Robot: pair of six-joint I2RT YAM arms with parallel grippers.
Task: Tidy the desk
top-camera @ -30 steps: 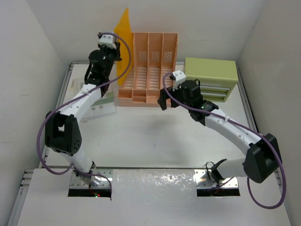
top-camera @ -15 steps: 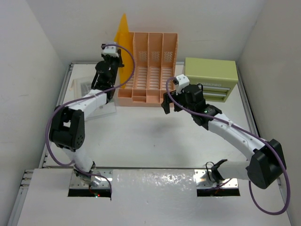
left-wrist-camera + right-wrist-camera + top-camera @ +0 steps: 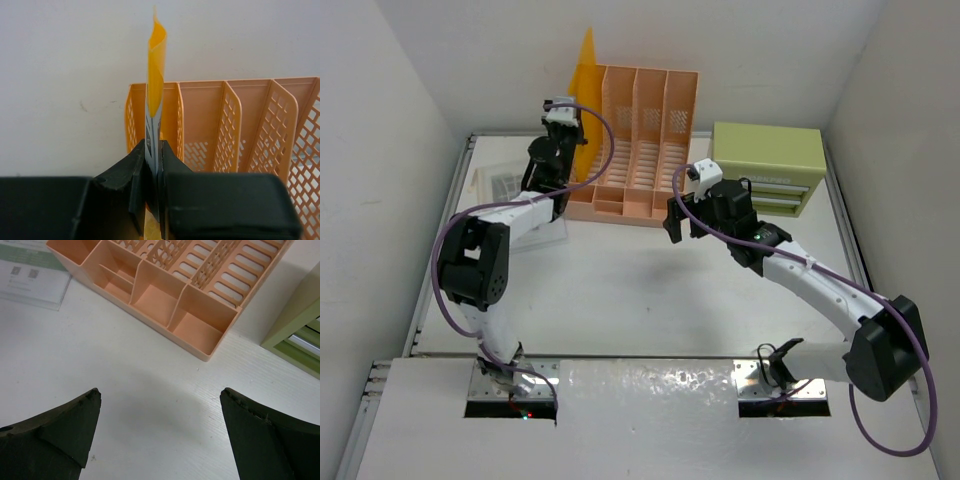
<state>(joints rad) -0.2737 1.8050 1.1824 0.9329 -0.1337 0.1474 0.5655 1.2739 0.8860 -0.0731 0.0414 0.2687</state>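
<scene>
The desk (image 3: 620,290) is a white tabletop between white walls. My left gripper (image 3: 567,135) is shut on a thin orange folder (image 3: 585,65) with grey-printed sheets inside. It holds the folder upright on edge at the left end of the peach file rack (image 3: 635,140). In the left wrist view the folder (image 3: 156,65) rises from between the shut fingers (image 3: 177,165), lined up with the rack's leftmost slot (image 3: 170,115). My right gripper (image 3: 678,218) is open and empty above bare desk (image 3: 150,385), just in front of the rack (image 3: 165,285).
A green drawer box (image 3: 767,165) stands right of the rack and also shows in the right wrist view (image 3: 300,335). A clear stand with a green-and-white sheet (image 3: 515,205) lies left of the rack, also in the right wrist view (image 3: 30,275). Metal rails edge the desk.
My left gripper has lowered the orange folder at the left end of the rack. My right gripper shifted slightly right and stayed open.
</scene>
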